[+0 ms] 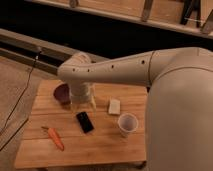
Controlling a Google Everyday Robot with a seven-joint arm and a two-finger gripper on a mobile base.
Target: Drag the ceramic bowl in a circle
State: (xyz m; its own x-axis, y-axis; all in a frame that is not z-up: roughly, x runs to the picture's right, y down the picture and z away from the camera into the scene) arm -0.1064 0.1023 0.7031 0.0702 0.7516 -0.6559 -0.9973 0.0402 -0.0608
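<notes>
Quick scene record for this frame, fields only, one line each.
surface: wooden table
target: ceramic bowl, back-left of table
gripper: gripper above the black phone; contact with the bowl unclear
centre: black phone
right: white paper cup, upright
front-left: carrot
behind cup: white block

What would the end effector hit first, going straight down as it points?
Likely the black phone, since the end effector hangs above it; depth is unclear, so the wooden table is possible.
</notes>
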